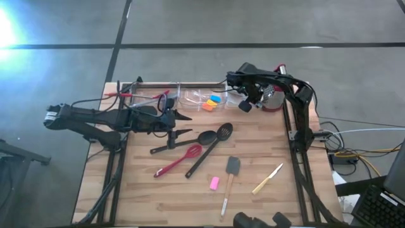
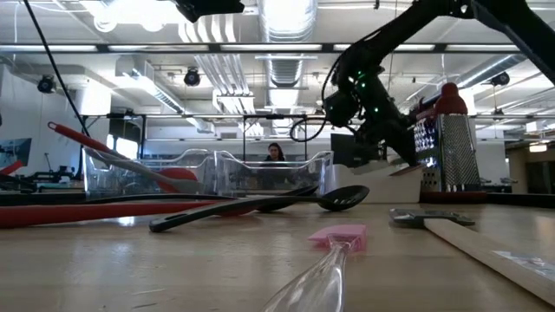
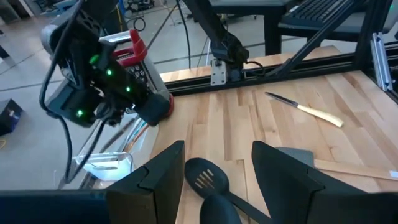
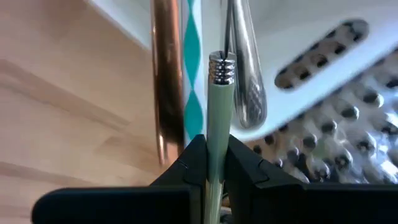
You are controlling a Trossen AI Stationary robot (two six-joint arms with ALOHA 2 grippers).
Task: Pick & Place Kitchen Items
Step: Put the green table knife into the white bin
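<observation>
Kitchen items lie flat on the wooden table: a black slotted spoon (image 1: 223, 132), a black ladle (image 1: 204, 137), a red slotted spoon (image 1: 183, 157), a grey spatula (image 1: 232, 166), a pink scraper (image 1: 214, 183) and a yellow-handled knife (image 1: 268, 178). Blue and orange scrapers (image 1: 212, 101) sit in a clear tub. My left gripper (image 1: 183, 117) is open and hovers by the ladle and slotted spoon (image 3: 203, 177). My right gripper (image 1: 245, 103) is at the far edge beside the grater (image 1: 273, 98), shut on a pale green handle (image 4: 216, 118). My right gripper (image 4: 216, 146) pinches the pale green handle between its two fingers. The handle runs along the fingers, and its ribbed metal end cap (image 4: 221, 67) sticks out past the fingertips. The rest of the utensil is hidden behind the gripper.
Clear tubs (image 1: 158, 98) line the far edge, with red utensils in the left one. A white tub (image 4: 298, 25) in front of my right gripper holds copper, teal-patterned and steel handles. The steel grater (image 2: 447, 143) stands upright at far right. Bare wood lies near the front left.
</observation>
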